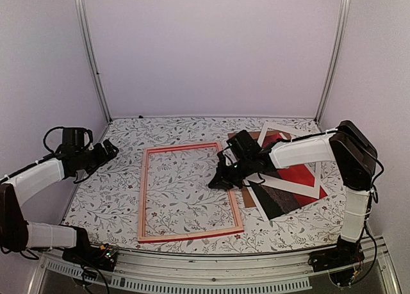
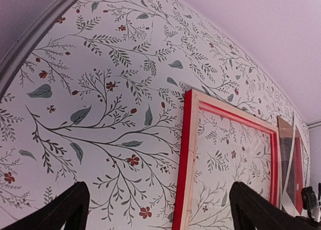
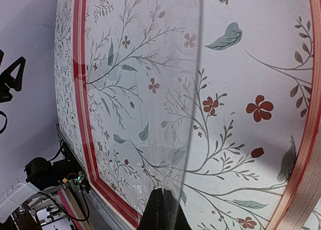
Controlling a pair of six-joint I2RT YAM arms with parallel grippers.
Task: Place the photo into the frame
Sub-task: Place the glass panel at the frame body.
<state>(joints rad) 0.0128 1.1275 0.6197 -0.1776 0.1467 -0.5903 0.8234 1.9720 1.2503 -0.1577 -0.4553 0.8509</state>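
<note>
My right end effector (image 1: 218, 180) is pinched together, tips low by the right rail of the one red frame (image 1: 143, 191), which lies flat mid-table (image 1: 115, 198). My left end effector (image 1: 107, 153) gapes wide, empty, over the table's left side. One photo (image 1: 300, 176) lies right of the frame.

White shells cover the left arm (image 1: 37, 177) and right arm (image 1: 300, 152); the joints, left gripper (image 1: 110, 152) and looping cables (image 1: 49, 138) are black.

Frame (image 1: 143, 191): thin red-edged rectangle, pale side up, lay flat.
Photo (image 1: 301, 175): red-and-brown print, face up, skewed, right of Frame.
</note>
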